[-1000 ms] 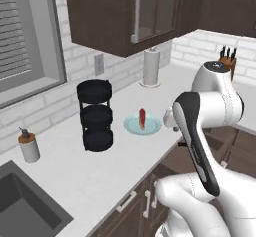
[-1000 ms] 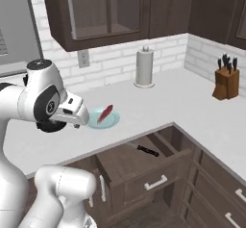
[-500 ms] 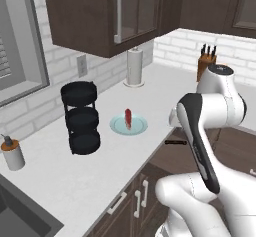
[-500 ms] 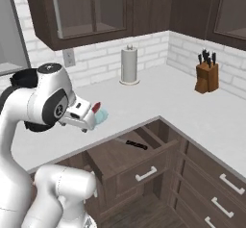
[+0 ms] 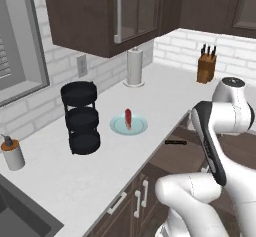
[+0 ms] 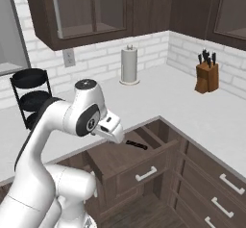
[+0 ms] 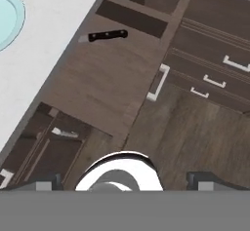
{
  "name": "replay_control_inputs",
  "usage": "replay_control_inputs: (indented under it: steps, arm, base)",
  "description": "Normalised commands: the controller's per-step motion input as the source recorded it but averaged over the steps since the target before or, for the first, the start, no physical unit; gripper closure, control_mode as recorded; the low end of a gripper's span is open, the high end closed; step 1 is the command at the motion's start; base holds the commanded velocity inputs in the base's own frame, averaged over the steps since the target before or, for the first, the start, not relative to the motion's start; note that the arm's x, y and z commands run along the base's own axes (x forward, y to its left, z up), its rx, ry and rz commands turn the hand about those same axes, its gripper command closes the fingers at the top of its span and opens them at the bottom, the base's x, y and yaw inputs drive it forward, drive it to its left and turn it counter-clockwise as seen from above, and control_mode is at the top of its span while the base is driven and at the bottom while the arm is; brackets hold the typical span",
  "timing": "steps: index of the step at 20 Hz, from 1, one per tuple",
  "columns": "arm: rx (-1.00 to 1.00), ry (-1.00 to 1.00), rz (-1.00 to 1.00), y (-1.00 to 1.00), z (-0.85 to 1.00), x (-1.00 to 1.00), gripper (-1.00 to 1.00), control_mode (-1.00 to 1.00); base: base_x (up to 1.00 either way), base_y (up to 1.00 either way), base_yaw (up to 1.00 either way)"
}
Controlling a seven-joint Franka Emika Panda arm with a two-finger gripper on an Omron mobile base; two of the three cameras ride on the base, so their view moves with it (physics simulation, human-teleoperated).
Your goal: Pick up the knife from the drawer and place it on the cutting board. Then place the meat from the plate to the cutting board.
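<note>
Arm bent over the open drawer [image 6: 126, 157], fingers [image 7: 41, 182] spread wide, holding nothing.

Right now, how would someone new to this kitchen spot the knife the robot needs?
Find the open drawer under the white counter. The knife lies flat inside near the counter edge, black-handled and alone, unlike the knives standing in the tan block by the wall.

Base views flank arm, sharing open drawer [image 6: 129, 152], hand view straight down
</note>
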Motion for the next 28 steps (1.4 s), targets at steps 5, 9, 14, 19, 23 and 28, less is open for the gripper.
replay_control_inputs:
  steps: [5,9,14,19,23,28]
  arm:
    - [0.02,0.03,-0.09,-0.58,-0.42,0.35,-1.00,-1.00]
    - [0.07,0.06,-0.06,-0.45,-0.33,0.25,-1.00,-1.00]
    - [0.02,0.08,-0.05,-0.23,-0.27,0.43,-1.00,-1.00]
    - [0.00,0.07,-0.01,-0.11,-0.26,0.44,-1.00,-1.00]
    - [0.03,0.05,0.00,-0.19,-0.46,0.34,-1.00,-1.00]
    - [0.04,0.01,0.00,-0.17,-0.59,0.25,-1.00,-1.00]
  base:
    - [0.00,0.00,0.00]
    - [0.00,0.00,0.00]
    - [0.00,0.00,0.00]
    - [0.00,0.00,0.00]
    - [0.00,0.00,0.00]
    - [0.00,0.00,0.00]
